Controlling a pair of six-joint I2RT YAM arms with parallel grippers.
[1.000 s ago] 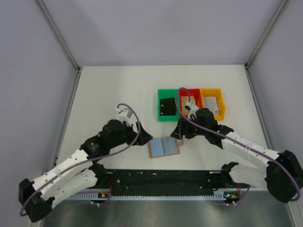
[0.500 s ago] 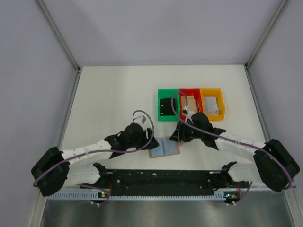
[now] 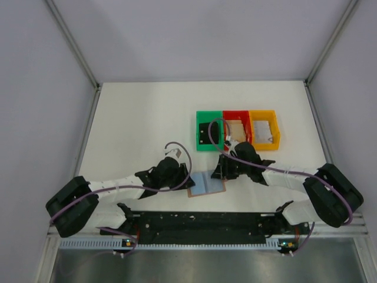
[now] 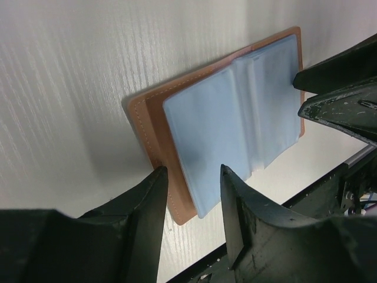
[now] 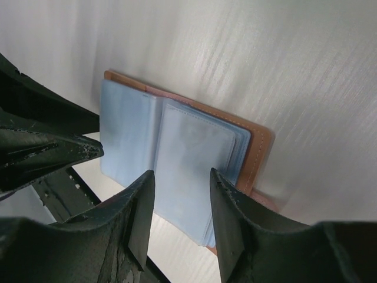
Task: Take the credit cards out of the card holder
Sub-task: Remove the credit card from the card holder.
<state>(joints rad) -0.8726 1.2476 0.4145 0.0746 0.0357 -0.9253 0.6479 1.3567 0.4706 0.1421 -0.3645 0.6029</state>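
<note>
Leather-backed, light and floppy, the card holder (image 4: 235, 118) lies open, so I judge its stiffer brown edges the best hold; left gripper (image 4: 193, 172) and right gripper (image 5: 182, 174), 2 part-open pairs of jaws, grip nothing.

Both arms stretch low toward the middle of the top view, the left arm (image 3: 112, 190) from the lower left and the right arm (image 3: 283, 175) from the lower right, and the left gripper (image 4: 193, 171) and right gripper (image 5: 181, 173) point down, fingers a little apart.
</note>
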